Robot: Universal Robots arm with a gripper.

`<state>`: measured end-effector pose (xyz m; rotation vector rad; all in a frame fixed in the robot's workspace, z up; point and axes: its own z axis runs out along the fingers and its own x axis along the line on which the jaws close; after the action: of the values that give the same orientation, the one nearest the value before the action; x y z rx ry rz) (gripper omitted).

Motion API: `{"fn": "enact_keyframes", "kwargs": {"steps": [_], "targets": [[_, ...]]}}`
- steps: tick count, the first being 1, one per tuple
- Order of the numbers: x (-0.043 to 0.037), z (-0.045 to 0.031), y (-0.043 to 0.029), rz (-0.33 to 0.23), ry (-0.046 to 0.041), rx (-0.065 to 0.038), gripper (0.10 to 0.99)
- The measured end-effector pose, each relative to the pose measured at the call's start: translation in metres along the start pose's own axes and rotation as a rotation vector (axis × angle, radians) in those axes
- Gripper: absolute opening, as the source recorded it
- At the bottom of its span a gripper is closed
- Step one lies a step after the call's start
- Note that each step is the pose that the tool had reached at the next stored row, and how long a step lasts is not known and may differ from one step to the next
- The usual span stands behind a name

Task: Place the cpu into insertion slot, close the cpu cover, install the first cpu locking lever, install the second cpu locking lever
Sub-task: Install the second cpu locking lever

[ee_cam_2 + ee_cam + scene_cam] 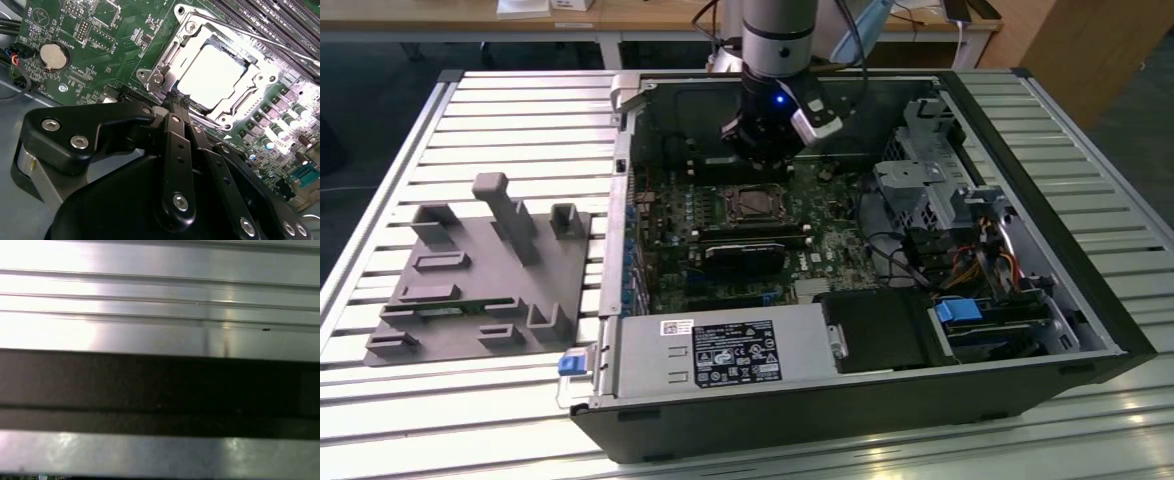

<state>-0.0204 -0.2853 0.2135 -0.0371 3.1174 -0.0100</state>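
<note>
Gripper (177,97) fingers pressed together, empty, at cpu cover (162,67) edge; sideways slip risks scraping the seated cpu (212,75).

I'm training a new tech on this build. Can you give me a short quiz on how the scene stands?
1. True or false: the cover lies down around the cpu.
2. The claw tip is nearest to: A) a cover corner, B) the coin cell, C) the power supply.
3. Fill in: the fixture lies on the exterior view's ___ of the case.
Key: 1 true; 2 A; 3 left.
</note>
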Motion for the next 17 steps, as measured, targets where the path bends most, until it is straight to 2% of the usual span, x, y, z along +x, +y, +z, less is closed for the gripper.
{"fn": "enact_keyframes", "kwargs": {"steps": [17], "targets": [[0.0003, 0.0, -0.0109, 0.0, 0.0, 0.0, 0.106]]}}
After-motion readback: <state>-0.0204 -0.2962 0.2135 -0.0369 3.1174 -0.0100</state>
